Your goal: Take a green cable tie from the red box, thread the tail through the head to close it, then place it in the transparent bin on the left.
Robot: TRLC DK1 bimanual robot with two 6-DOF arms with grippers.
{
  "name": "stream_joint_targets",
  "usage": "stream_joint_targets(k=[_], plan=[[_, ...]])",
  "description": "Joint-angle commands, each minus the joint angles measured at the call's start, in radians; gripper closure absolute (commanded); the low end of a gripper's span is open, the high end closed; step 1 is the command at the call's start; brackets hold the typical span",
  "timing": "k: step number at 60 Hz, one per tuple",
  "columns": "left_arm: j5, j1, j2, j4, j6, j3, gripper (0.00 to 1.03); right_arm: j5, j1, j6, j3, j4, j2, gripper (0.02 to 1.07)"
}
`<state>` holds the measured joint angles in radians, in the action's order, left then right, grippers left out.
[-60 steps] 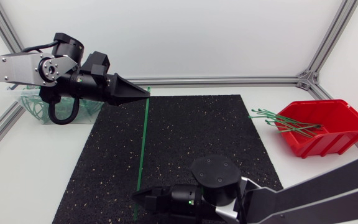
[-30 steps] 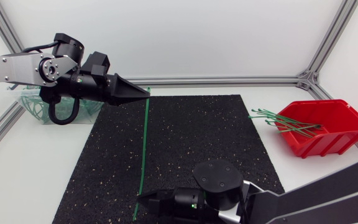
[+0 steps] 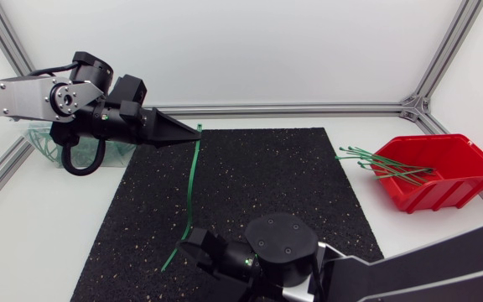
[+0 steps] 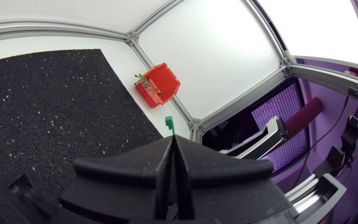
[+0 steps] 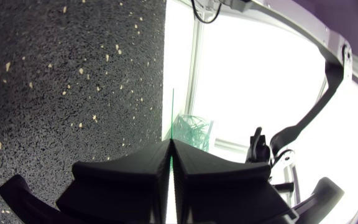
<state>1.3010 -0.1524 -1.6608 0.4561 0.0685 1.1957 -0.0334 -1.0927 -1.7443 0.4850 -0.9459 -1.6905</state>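
Note:
One green cable tie [image 3: 189, 180] hangs stretched between my two grippers over the black mat [image 3: 275, 176], bowed slightly. My left gripper [image 3: 196, 129] is shut on its head end; in the left wrist view the green head [image 4: 169, 123] pokes out past the shut gripper [image 4: 172, 140]. My right gripper [image 3: 189, 244] is shut on the tie near its tail, which sticks out beyond it. In the right wrist view the thin strip [image 5: 172, 112] runs ahead of the shut gripper [image 5: 169, 144]. The red box [image 3: 443, 180] holds several green ties [image 3: 388, 164]. The transparent bin [image 3: 42, 144] sits behind my left arm.
Aluminium frame rails [image 3: 309, 108] border the white table at the back and sides. The red box [image 4: 160, 84] stands at the right edge, off the mat. In the right wrist view the bin [image 5: 193, 130] with green ties lies ahead past the mat's edge.
My right gripper has shut on the tie's lower part and turned toward the left. The tie, straight before, now bows with its tail pointing down-left. The left gripper shifted slightly left.

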Motion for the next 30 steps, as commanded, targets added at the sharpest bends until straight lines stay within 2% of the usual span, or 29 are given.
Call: stream_joint_targets(k=[1, 11, 12, 13, 21, 26, 30], plan=[[0.004, 0.002, 0.038, 0.013, 0.053, -0.051, 1.00, 0.047, -0.015, 0.170, 0.018, 0.019, 0.025, 1.02], [0.003, 0.004, 0.058, 0.012, 0.065, -0.076, 1.00, 0.118, -0.030, 0.456, 0.076, 0.222, 0.087, 1.02], [0.003, 0.004, 0.058, 0.013, 0.065, -0.079, 1.00, 0.124, -0.029, 0.520, 0.095, 0.279, 0.103, 1.02], [0.003, 0.004, 0.059, 0.013, 0.065, -0.082, 1.00, 0.124, -0.027, 0.572, 0.107, 0.325, 0.121, 1.02], [0.004, 0.001, 0.072, 0.015, 0.062, -0.088, 1.00, 0.119, -0.024, 0.749, 0.125, 0.434, 0.178, 1.02], [0.004, -0.006, 0.084, 0.016, 0.057, -0.096, 1.00, 0.076, -0.024, 0.924, 0.141, 0.541, 0.242, 1.01], [0.003, -0.010, 0.087, 0.018, 0.054, -0.100, 1.00, 0.073, -0.029, 0.977, 0.150, 0.605, 0.279, 1.01]])
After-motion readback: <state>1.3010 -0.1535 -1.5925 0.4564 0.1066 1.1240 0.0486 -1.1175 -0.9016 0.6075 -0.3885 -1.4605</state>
